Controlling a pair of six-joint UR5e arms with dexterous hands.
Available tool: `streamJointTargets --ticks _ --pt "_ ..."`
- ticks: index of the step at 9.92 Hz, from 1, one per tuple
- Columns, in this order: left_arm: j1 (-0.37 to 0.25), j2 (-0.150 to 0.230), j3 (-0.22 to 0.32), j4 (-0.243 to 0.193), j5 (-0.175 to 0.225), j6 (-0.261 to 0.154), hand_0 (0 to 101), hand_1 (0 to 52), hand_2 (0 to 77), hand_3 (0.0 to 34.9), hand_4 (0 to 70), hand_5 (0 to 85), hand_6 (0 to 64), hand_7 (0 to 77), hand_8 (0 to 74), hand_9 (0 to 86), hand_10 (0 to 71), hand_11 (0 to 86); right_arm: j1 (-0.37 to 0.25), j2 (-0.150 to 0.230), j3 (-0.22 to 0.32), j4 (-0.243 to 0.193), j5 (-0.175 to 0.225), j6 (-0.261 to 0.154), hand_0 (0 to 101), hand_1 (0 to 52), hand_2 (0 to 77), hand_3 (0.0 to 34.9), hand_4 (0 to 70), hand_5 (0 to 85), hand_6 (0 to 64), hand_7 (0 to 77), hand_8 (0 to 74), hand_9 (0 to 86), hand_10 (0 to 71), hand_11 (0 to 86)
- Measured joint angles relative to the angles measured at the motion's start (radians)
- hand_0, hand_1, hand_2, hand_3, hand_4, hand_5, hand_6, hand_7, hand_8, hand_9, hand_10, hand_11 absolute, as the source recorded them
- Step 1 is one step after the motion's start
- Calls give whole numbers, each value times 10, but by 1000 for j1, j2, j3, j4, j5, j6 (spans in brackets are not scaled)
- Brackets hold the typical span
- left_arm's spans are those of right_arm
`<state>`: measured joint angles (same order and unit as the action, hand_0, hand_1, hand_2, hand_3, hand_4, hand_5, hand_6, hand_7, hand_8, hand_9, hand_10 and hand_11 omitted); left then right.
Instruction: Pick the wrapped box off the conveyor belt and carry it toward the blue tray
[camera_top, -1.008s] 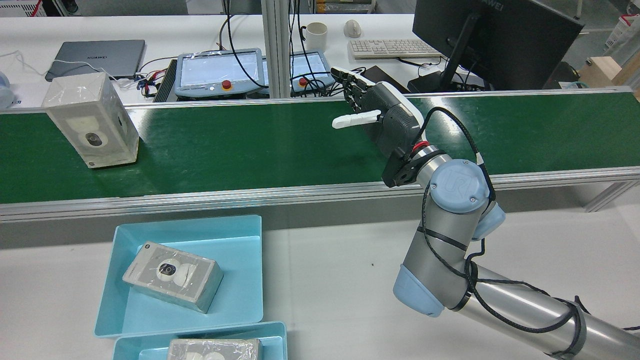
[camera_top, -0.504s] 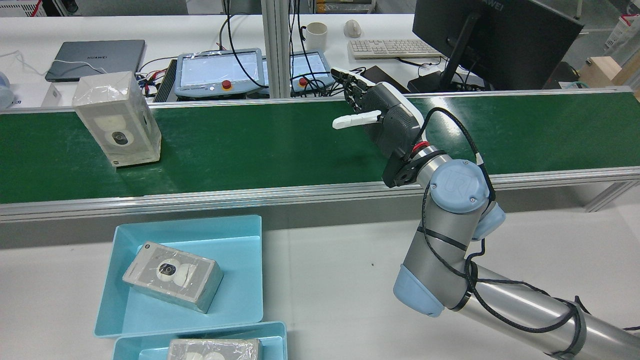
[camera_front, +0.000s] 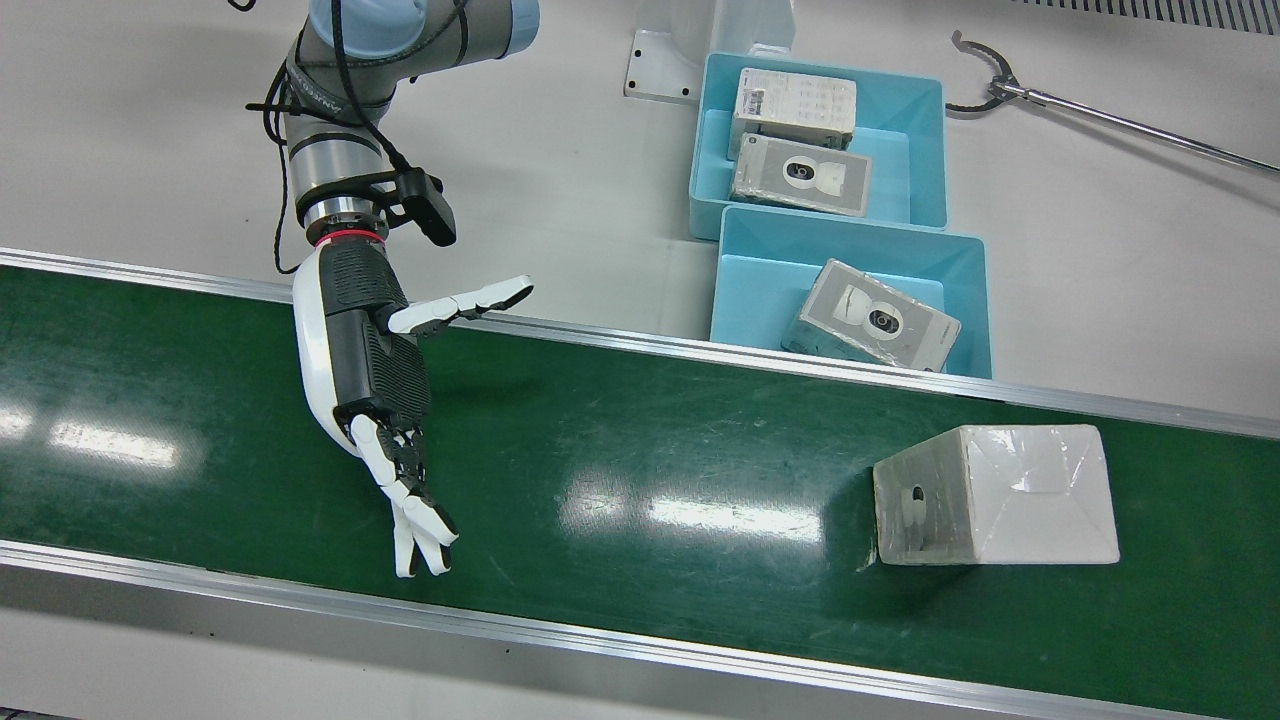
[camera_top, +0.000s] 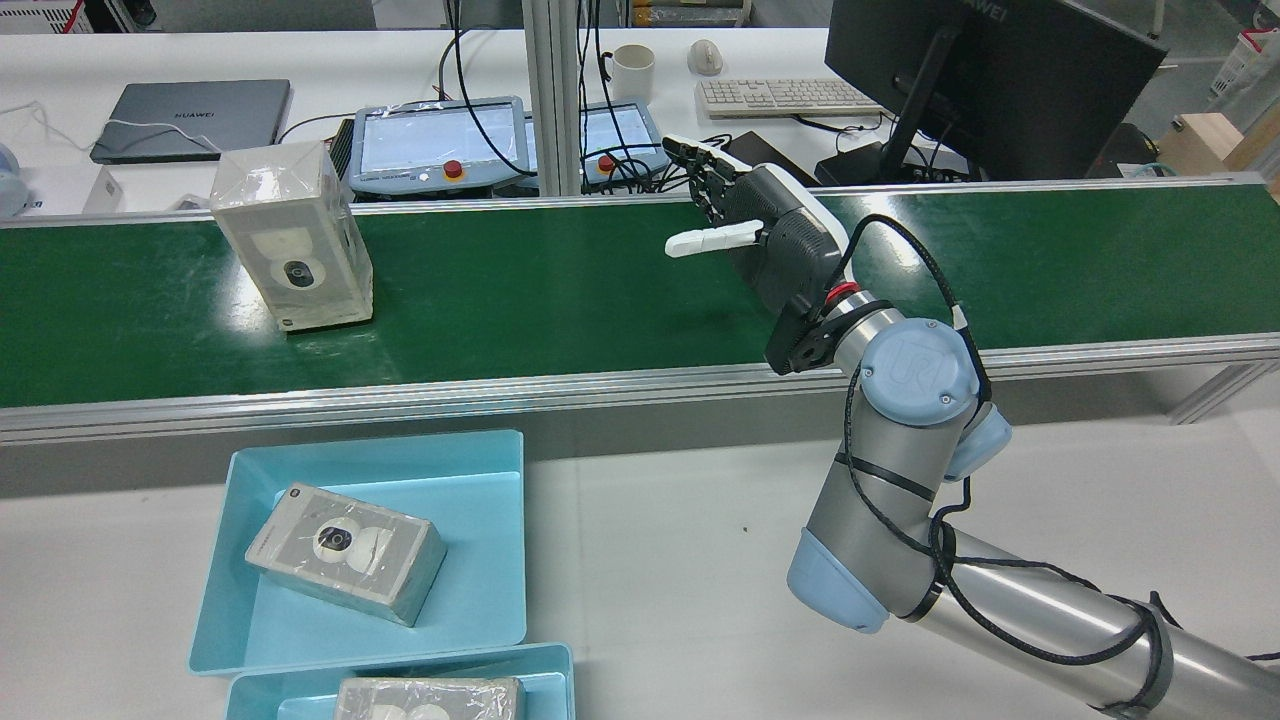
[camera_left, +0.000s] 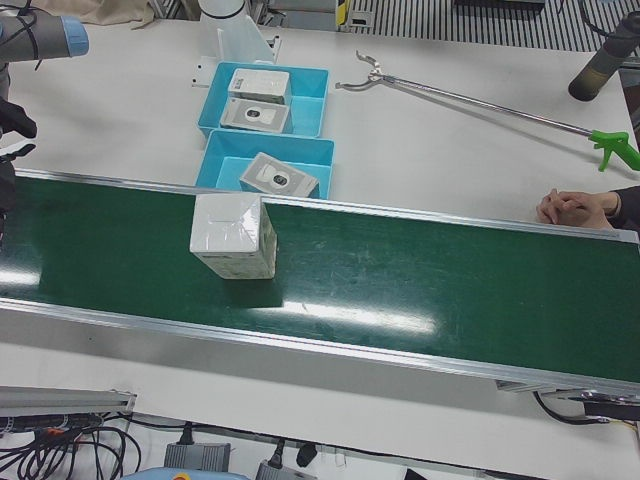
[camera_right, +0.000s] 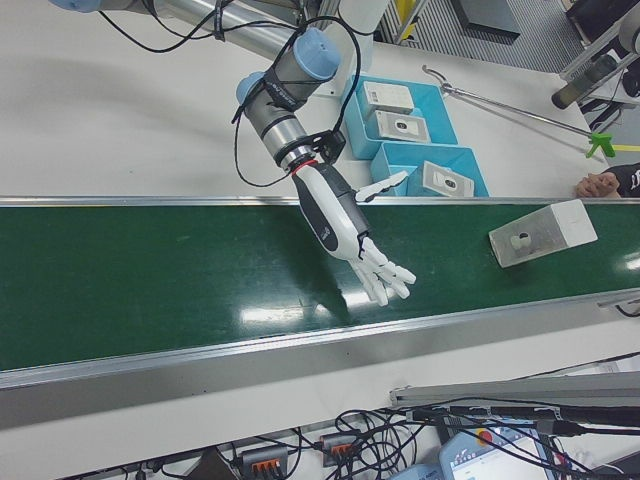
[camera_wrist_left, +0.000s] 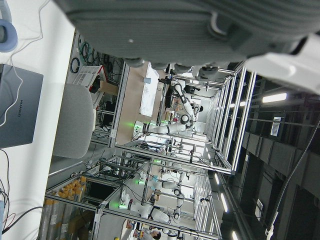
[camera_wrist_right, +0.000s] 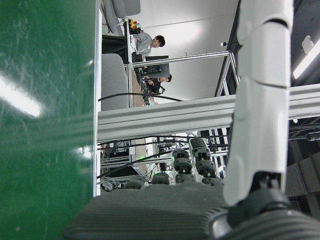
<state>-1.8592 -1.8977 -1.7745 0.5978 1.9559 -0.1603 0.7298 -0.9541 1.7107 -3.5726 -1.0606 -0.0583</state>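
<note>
the film-wrapped white rectangular box (camera_top: 293, 236) stands upright on the glossy green conveyor belt (camera_top: 560, 300) between its aluminium rails, well apart from the right hand (camera_front: 372, 372), which hovers empty, fingers spread (bare belt between them). the shallow blue plastic tray (camera_top: 480, 610) sits just beside the near rail.

Your right arm (camera_top: 1000, 600) is silver tube with pale-blue joint caps and black cable wound around it; a red ring meets the hand (camera_front: 365, 355), ribbed dark-grey palm, white fingers (camera_front: 420, 520).

Dark green conveyor belt (camera_front: 620, 470), whitish clear-wrapped box (camera_front: 995, 495), light blue tray (camera_front: 850, 255), black-and-white robot hand (camera_front: 375, 385)
</note>
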Motion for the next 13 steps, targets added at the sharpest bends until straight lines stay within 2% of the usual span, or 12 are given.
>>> streamJointTargets --ticks 7,13 --pt "0 0 0 0 0 0 0 0 11 0 0 11 5 5 5 5 5 5 0 0 -2 0 1 -1 480 142 49 0 93 136 27 16 0 11 0 16" --pt "0 0 0 0 0 0 0 0 5 0 0 11 5 5 5 5 5 5 0 0 -36 0 1 0 482 153 55 0 93 136 27 16 0 11 0 16"
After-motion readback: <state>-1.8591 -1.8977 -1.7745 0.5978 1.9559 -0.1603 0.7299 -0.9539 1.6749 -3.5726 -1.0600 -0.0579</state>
